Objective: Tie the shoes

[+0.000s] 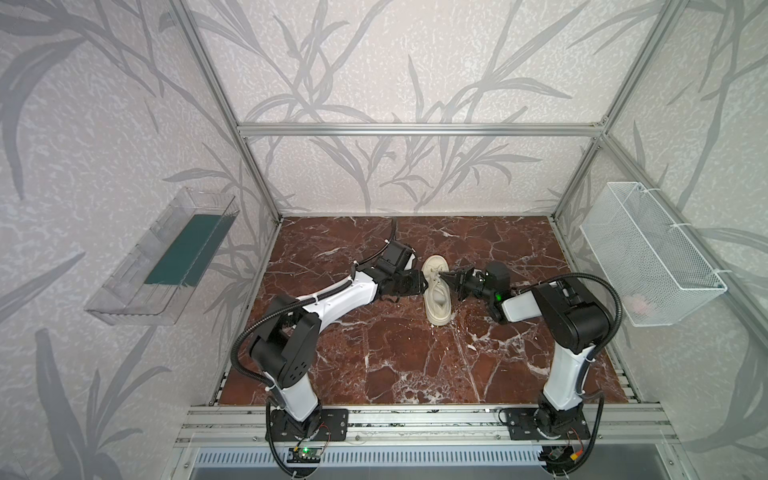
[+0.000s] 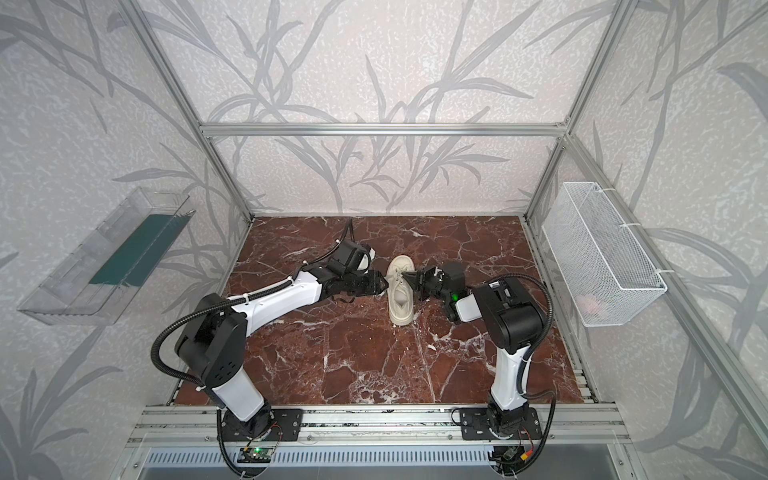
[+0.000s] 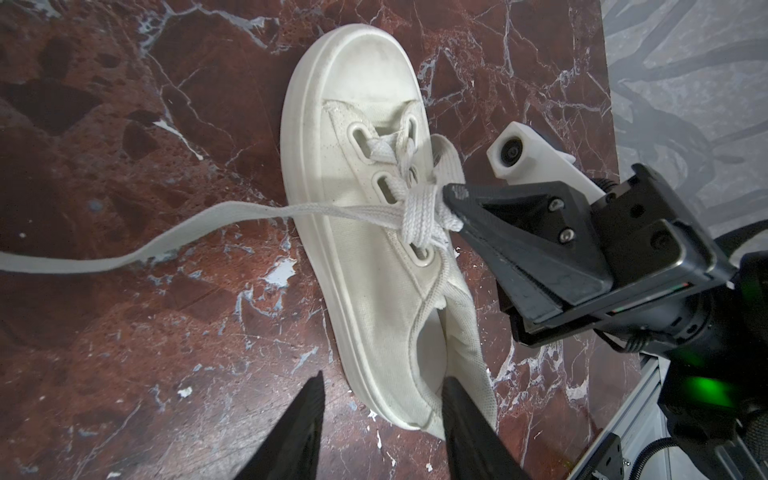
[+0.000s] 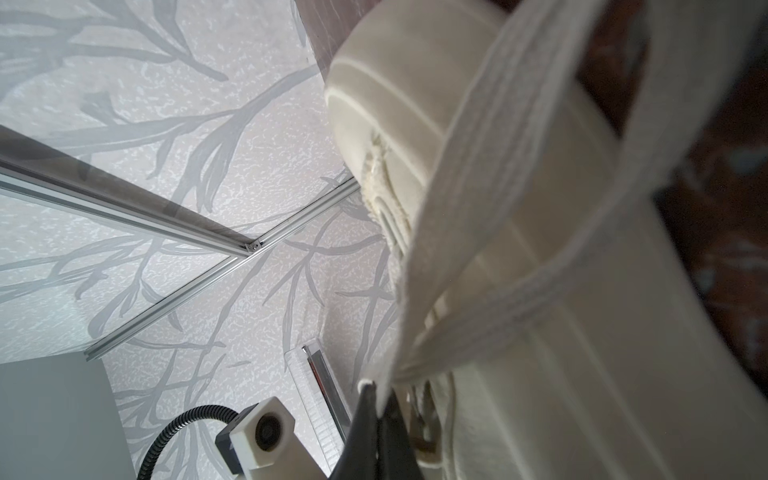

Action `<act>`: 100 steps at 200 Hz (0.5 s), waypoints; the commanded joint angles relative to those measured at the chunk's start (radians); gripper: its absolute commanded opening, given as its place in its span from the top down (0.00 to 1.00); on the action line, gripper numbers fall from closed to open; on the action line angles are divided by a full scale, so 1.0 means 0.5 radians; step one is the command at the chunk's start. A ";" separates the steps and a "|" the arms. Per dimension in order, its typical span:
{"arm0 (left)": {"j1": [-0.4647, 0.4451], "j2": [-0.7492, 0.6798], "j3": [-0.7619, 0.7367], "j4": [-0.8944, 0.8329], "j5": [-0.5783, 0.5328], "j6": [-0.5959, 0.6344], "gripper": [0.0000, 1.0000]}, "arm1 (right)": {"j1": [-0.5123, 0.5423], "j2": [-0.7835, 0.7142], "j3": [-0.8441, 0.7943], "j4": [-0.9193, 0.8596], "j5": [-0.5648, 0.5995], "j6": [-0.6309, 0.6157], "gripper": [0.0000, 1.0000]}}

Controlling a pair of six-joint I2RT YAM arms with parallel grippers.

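The cream shoe (image 1: 436,299) (image 2: 400,299) lies on the marble table with its toe toward the back wall. In the left wrist view the shoe (image 3: 365,257) shows a crossed, knotted lace (image 3: 415,216), and one free lace end (image 3: 166,245) trails off across the marble. My right gripper (image 3: 451,199) (image 1: 444,275) (image 2: 407,274) is shut on a lace loop at the knot. In the right wrist view my right gripper (image 4: 376,395) pinches the wide lace (image 4: 498,199). My left gripper (image 3: 382,399) (image 1: 423,285) (image 2: 384,284) is open at the shoe's heel side. One finger (image 3: 461,419) overlaps the shoe's collar and the other stands over the marble.
The red-brown marble tabletop (image 1: 395,353) is bounded by an aluminium frame and patterned walls. A clear plastic tray (image 1: 166,257) hangs on the left wall. A white wire basket (image 1: 652,253) holding a small pink thing (image 1: 640,305) hangs on the right wall.
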 commanded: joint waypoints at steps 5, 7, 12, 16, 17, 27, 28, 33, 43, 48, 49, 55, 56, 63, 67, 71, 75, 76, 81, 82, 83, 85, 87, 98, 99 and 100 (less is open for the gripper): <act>-0.008 0.000 0.016 0.008 -0.007 -0.014 0.51 | -0.102 -0.096 0.074 -0.131 -0.075 -0.115 1.00; -0.008 0.003 0.018 0.009 -0.006 -0.014 0.51 | -0.115 -0.110 0.077 -0.156 -0.080 -0.134 1.00; -0.007 0.007 0.024 0.008 -0.007 -0.012 0.51 | -0.144 -0.145 0.090 -0.236 -0.096 -0.183 1.00; -0.009 0.010 0.030 0.009 -0.007 -0.012 0.51 | -0.169 -0.170 0.104 -0.294 -0.113 -0.222 1.00; -0.008 0.012 0.032 0.008 -0.007 -0.012 0.51 | -0.173 -0.177 0.105 -0.314 -0.119 -0.233 1.00; -0.009 0.028 0.045 0.011 -0.004 -0.013 0.51 | -0.228 -0.224 0.142 -0.437 -0.161 -0.310 1.00; -0.008 0.030 0.046 0.011 -0.004 -0.014 0.51 | -0.234 -0.228 0.146 -0.448 -0.163 -0.316 1.00; -0.008 0.037 0.052 0.011 0.000 -0.012 0.51 | -0.258 -0.240 0.171 -0.494 -0.189 -0.348 1.00; -0.007 0.059 0.068 0.013 0.007 -0.006 0.51 | -0.301 -0.251 0.223 -0.560 -0.241 -0.389 1.00; -0.007 0.070 0.076 0.014 0.008 -0.003 0.51 | -0.316 -0.250 0.246 -0.563 -0.260 -0.399 1.00; -0.007 0.071 0.079 0.013 0.011 -0.001 0.51 | -0.319 -0.249 0.250 -0.563 -0.265 -0.400 1.00; -0.007 0.083 0.092 0.011 0.019 0.004 0.51 | -0.332 -0.248 0.277 -0.630 -0.291 -0.411 1.00; -0.007 0.085 0.095 0.011 0.021 0.005 0.51 | -0.333 -0.246 0.281 -0.637 -0.294 -0.411 1.00; -0.007 0.098 0.114 0.004 0.031 0.015 0.51 | -0.339 -0.245 0.300 -0.659 -0.311 -0.421 1.00; -0.007 0.104 0.125 0.000 0.034 0.021 0.51 | -0.339 -0.245 0.310 -0.668 -0.317 -0.424 1.00; -0.007 0.108 0.134 -0.001 0.035 0.026 0.51 | -0.339 -0.241 0.320 -0.680 -0.324 -0.433 1.00; -0.007 0.114 0.145 -0.001 0.040 0.038 0.51 | -0.338 -0.239 0.329 -0.686 -0.333 -0.440 1.00; -0.008 0.113 0.148 -0.002 0.041 0.041 0.51 | -0.338 -0.239 0.330 -0.689 -0.333 -0.441 1.00; -0.009 0.120 0.163 -0.002 0.049 0.057 0.51 | -0.338 -0.235 0.331 -0.690 -0.334 -0.444 1.00; -0.008 0.121 0.166 -0.005 0.052 0.061 0.51 | -0.336 -0.235 0.329 -0.690 -0.334 -0.443 1.00; -0.009 0.123 0.169 -0.006 0.052 0.066 0.51 | -0.337 -0.235 0.329 -0.688 -0.334 -0.442 1.00; -0.010 0.126 0.171 -0.011 0.054 0.075 0.51 | -0.337 -0.235 0.327 -0.686 -0.332 -0.444 1.00; -0.012 0.129 0.178 -0.013 0.054 0.084 0.51 | -0.338 -0.235 0.325 -0.684 -0.331 -0.446 1.00; -0.007 0.158 0.235 -0.054 0.054 0.147 0.51 | -0.340 -0.232 0.322 -0.671 -0.328 -0.441 1.00; -0.009 0.161 0.242 -0.058 0.054 0.155 0.51 | -0.340 -0.231 0.323 -0.671 -0.331 -0.441 1.00; -0.008 0.163 0.247 -0.058 0.054 0.162 0.51 | -0.340 -0.227 0.324 -0.669 -0.333 -0.441 1.00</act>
